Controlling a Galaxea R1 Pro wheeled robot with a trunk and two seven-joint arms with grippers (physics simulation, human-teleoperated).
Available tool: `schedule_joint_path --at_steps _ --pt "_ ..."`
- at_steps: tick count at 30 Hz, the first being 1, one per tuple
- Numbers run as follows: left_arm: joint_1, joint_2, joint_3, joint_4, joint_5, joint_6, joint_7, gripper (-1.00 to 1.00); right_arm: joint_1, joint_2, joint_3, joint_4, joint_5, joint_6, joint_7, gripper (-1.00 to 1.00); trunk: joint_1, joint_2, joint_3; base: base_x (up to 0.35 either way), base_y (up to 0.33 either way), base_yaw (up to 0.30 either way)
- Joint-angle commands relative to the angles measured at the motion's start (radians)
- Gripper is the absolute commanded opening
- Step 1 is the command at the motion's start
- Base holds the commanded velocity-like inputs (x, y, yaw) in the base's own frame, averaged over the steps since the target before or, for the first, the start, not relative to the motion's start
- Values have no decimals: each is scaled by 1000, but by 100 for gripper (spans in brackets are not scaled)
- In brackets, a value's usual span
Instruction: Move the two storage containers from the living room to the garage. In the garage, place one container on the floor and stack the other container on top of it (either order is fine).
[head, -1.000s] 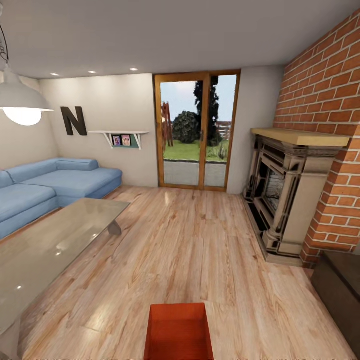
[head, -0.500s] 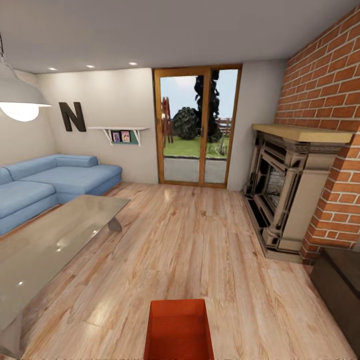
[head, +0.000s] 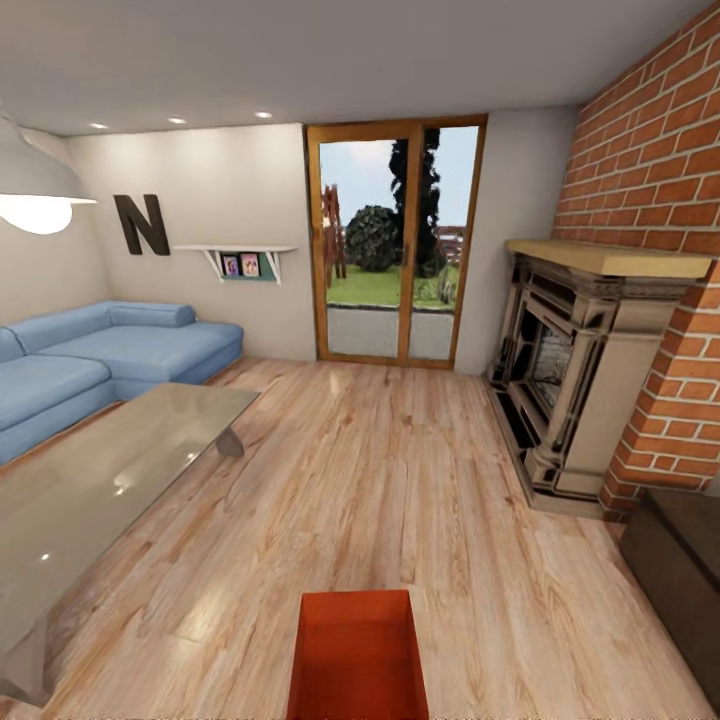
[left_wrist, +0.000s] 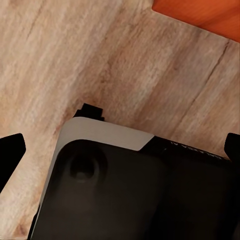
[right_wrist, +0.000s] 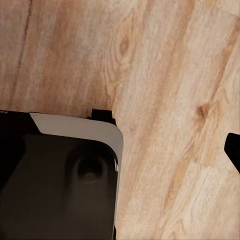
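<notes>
1. Orange-red and open-topped, one rectangular plastic storage container (head: 357, 655) sits on the light wood plank floor (head: 400, 480) directly ahead of me, at the lower middle of my head view. Its inside looks empty, and a corner of it (left_wrist: 200, 15) also shows in my left wrist view.
2. I can see one bin; I cannot say where the second is.
3. My left gripper (left_wrist: 120, 145) hangs over the planks beside that bin. Its two dark fingertips (left_wrist: 11, 150) sit far apart at opposite edges of the wrist view with my own base and some wood between them, so I judge the fingers spread wide and holding nothing.
4. My right gripper's fingertip (right_wrist: 234, 150) shows at one edge of the right wrist view, over bare planks. The other finger I cannot make out, so I cannot tell how wide it stands; nothing is in its grasp.
5. Around the bin: a glass-topped coffee table (head: 100, 480) to my left, a blue corner sofa (head: 110, 355) behind it, a red brick fireplace wall (head: 650, 200) with a stone hearth surround (head: 580, 390) to my right, and glazed wooden doors (head: 395, 240) straight ahead.
6. I judge the task barely begun: this is the living room, the bin is not yet lifted, and the carrying, the garage and the stacking all remain.
</notes>
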Motion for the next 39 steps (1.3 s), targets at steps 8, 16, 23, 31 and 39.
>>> schedule_joint_path --at_steps 8,16,23,31,39 --pt "-1 -4 9 1 4 -4 -1 100 -1 0 8 3 -4 -5 -2 100 0 -1 -14 0 28 0" --pt "-1 -2 9 2 2 -3 -1 100 -1 0 8 3 -4 -5 -2 100 0 -1 -26 0 29 0" --pt "-1 -1 9 3 2 -3 -1 100 -1 0 8 3 -4 -4 1 100 0 -1 -37 0 1 0" --pt "-1 -2 9 3 3 -3 -1 100 -1 0 8 3 -5 -1 8 100 0 -1 -50 0 0 -5" --pt "-1 -1 9 3 4 -3 -1 100 -1 0 6 3 -11 -8 8 100 0 -1 -63 0 0 -73"
